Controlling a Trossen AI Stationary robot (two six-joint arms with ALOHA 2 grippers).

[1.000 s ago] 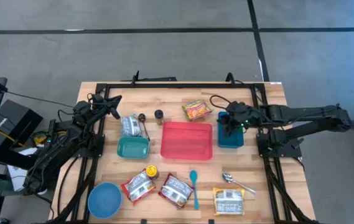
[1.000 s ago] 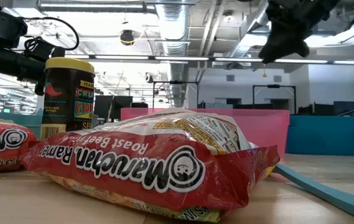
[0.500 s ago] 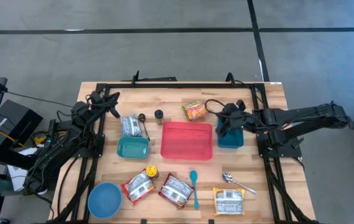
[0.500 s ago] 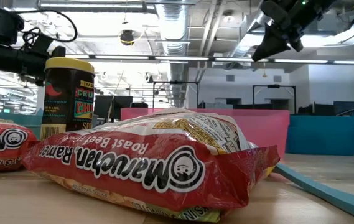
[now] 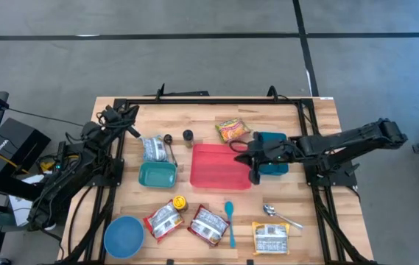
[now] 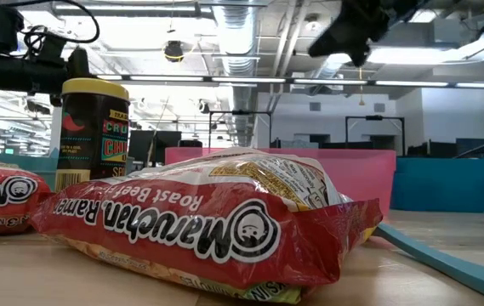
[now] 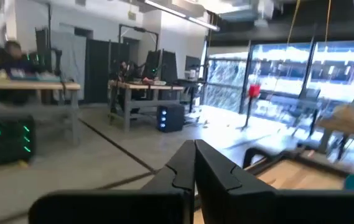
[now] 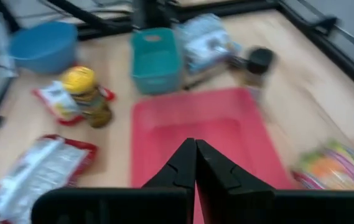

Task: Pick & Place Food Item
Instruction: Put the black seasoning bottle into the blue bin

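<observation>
From above, we see a wooden table (image 5: 297,235) with a red tray (image 5: 216,165) at its centre. Our right gripper (image 5: 254,174), fingers pressed together and holding nothing, hangs over the tray's 3 o'clock edge, just beside a dark blue bin (image 5: 274,140). An orange snack bag (image 5: 232,130) lies at the tray's 12 o'clock. At 9 o'clock sit a teal container (image 5: 157,174) and a silvery packet (image 5: 154,148). Ramen packets (image 5: 208,224), a blue spoon (image 5: 230,221), a blue bowl (image 5: 124,236) and a metal spoon (image 5: 279,215) lie toward 6 o'clock. Our left gripper (image 5: 130,118), also closed and empty, waits at the table's 10 o'clock corner.

At table level, a ramen packet (image 6: 199,225) fills the foreground, blocking most of the table; a spice jar (image 6: 93,127) stands behind, under an office ceiling.

The left wrist view shows desks and windows.

The right wrist view shows closed fingers (image 8: 192,165) above the tray (image 8: 189,121).
</observation>
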